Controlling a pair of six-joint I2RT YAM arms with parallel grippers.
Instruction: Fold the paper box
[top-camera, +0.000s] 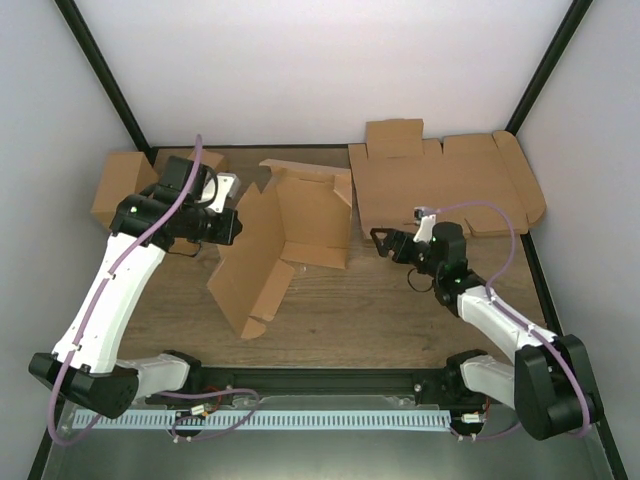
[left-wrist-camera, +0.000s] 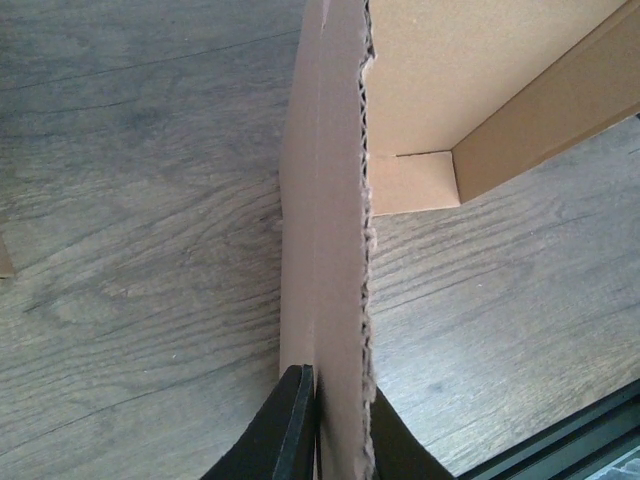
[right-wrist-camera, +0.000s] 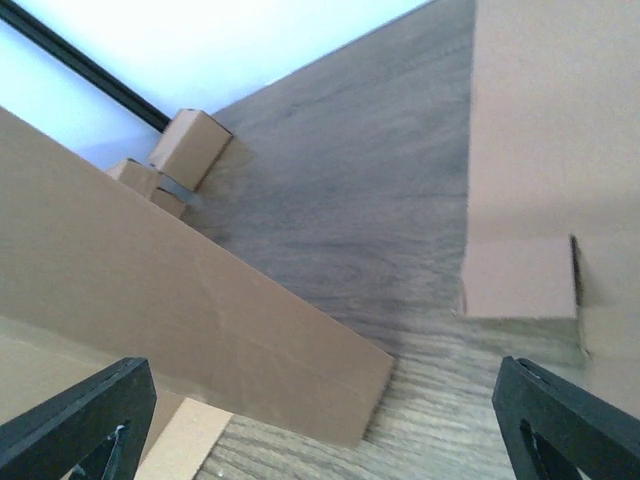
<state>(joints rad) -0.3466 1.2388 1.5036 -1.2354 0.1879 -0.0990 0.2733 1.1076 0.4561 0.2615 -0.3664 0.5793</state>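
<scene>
Black fingers (left-wrist-camera: 292, 430) of the left tool (left-wrist-camera: 340, 392) sit closest, one on each face of a raised wall of the paper box (top-camera: 285, 235). They are nearly closed, with only the board's thickness between them. Its wavy cut edge suggests corrugated board.

Paper box: half-formed on the tabletop (top-camera: 350, 310), reaching from the left tool towards the right tool (top-camera: 383, 242).

Handling (judgement):
- light, and likely to slide if pushed from one side only
- stiff across a panel, hinging readily at the scored creases
- edges and small tabs would crush or tear under a hard pinch
- best hold is mid-edge of a large panel, near a crease

Right tool: spread wide, holding nothing, just beside the box's near wall and not touching it.
</scene>
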